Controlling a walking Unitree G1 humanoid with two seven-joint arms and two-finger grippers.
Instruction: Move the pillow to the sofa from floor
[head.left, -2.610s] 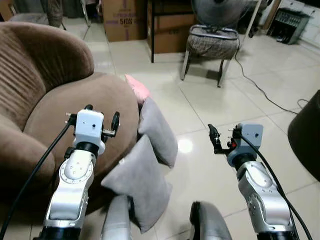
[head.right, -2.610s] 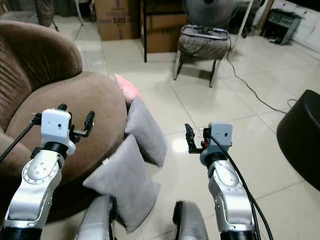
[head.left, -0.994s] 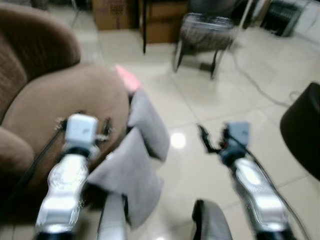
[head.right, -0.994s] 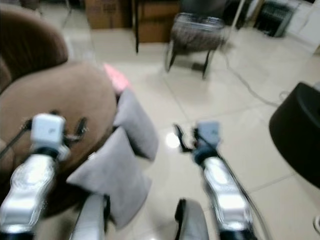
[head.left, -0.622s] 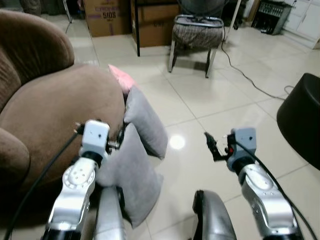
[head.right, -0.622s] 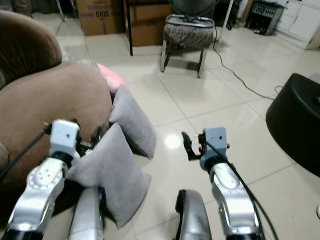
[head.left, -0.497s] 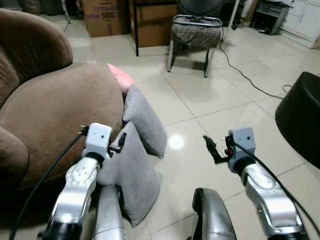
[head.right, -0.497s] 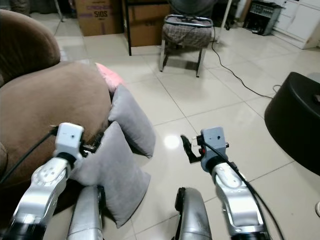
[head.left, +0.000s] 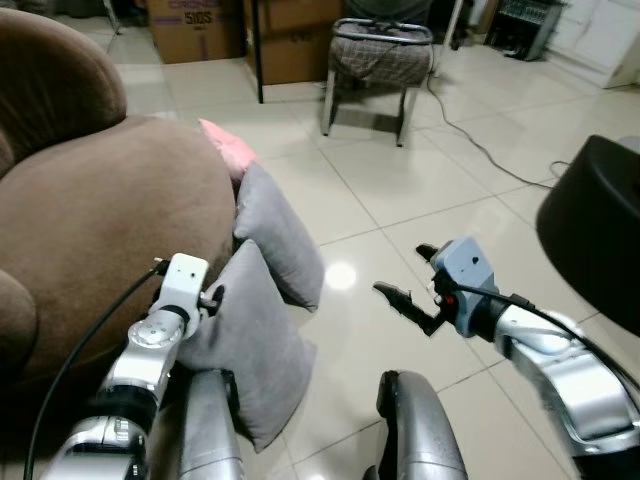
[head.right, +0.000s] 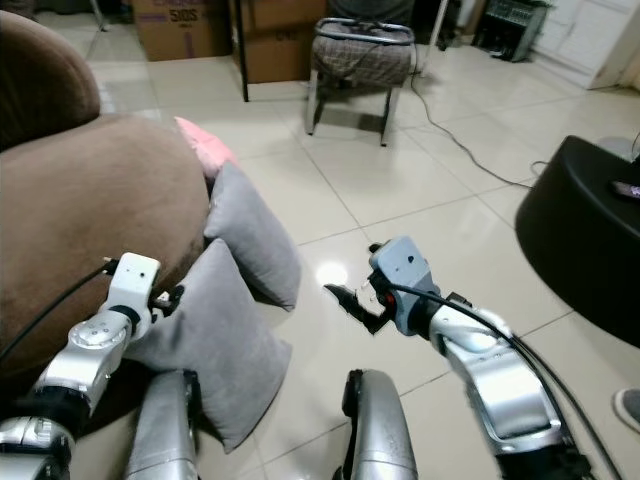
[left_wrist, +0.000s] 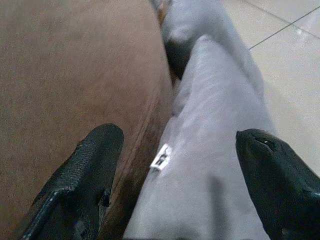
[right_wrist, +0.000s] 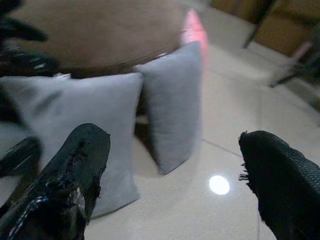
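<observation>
Glossy cream tile floor (head.left: 400, 200), brown sofa (head.left: 90, 230) on the robot's left. Left gripper (left_wrist: 175, 175) has its fingers spread wide, straddling the top edge of the nearer grey pillow (head.left: 250, 345), one finger (left_wrist: 85, 170) on the sofa side, the other on the outer side; not clamped. That pillow stands on edge on the floor, leaning against the sofa front, small white tag (left_wrist: 161, 157) at its seam, print unreadable. Second grey pillow (head.left: 280, 240) leans on the sofa just beyond it, pink cushion (head.left: 225, 145) past that. Right gripper (head.left: 410, 280) hovers spread and empty, well apart from the sofa. Cardboard box (head.left: 195, 25) behind the sofa, partly legible "S10S".
</observation>
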